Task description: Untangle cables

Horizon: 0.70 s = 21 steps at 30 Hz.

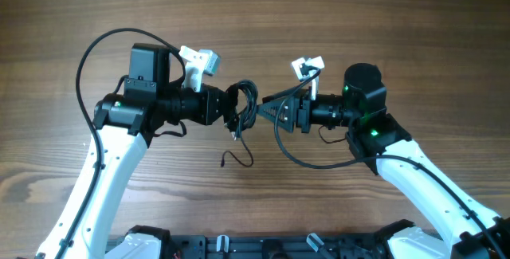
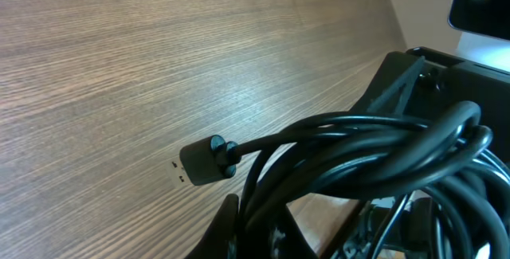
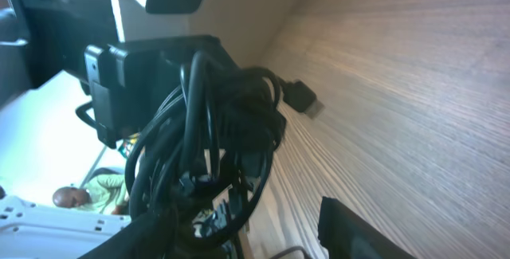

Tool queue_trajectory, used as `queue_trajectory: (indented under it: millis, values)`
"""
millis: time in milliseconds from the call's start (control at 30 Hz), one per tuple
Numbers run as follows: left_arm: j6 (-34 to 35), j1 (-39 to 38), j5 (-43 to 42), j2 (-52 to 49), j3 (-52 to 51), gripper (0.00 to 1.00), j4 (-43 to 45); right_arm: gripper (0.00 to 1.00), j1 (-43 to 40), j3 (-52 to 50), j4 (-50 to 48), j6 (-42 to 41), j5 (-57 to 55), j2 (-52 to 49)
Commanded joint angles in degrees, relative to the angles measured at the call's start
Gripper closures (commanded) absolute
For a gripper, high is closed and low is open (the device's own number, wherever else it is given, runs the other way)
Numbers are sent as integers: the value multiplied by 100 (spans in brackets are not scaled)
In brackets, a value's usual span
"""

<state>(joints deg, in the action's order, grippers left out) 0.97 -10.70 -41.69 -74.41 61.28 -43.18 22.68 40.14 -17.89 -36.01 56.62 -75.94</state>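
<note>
Grip first: the left hand (image 1: 229, 105) is clenched on the cables (image 1: 241, 102), with the black bundle wedged in its jaws and carried clear of the bench (image 1: 382, 20), midway between the two arms. Its wrist view shows loops crowding the lens, several strands twisted over one another, and one plug (image 2: 204, 160) sticking out free to the side above the wood. Holding the knot aloft looks deliberate: once raised, the slack ends can hang and show which strand runs where, and nothing drags on the bench. One loose tail (image 1: 237, 158) drops out of the bundle and curls on or just over the bench below the hands. The right hand (image 1: 260, 107) faces the left one nose to nose, tips right at the bundle. In its own wrist view the two fingers (image 3: 355, 227) stand spread at the bottom of the frame with the lower loops hanging between them. I read it as released and gripping nothing, though the overhead view cannot confirm this. Its placement suggests it is set to pinch one strand while the left anchors the rest. Judgement: the untangling is barely begun and the bundle is tight. Risk: closing on several strands at once would only tighten the knot, so the free plug or the hanging tail looks the better strand to take.
</note>
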Motion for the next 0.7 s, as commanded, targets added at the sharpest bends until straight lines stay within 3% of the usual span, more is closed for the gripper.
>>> queue_trajectory:
  millis: [0,167,400,533,567,667]
  values:
    - [142,-7,-221,-28,22,96,-15,40,190,83,-136,-175,-155,-74]
    - [142,-44,-389,-28,22,96,-37,38,586,83,-190,-369,-1198,-111]
    - [142,-63,-433,-39,22,96,-63,37,835,83,-1054,-824,-1261,-111]
    - [142,-313,-431,-39,22,96,-59,38,835,83,-1038,-1375,-1961,-111]
    - [140,-382,-426,-39,22,96,-61,43,835,83,-1040,-1394,-2061,-111]
    - [140,-468,-232,-37,22,96,-101,81,833,83,-791,-1394,-2761,-111]
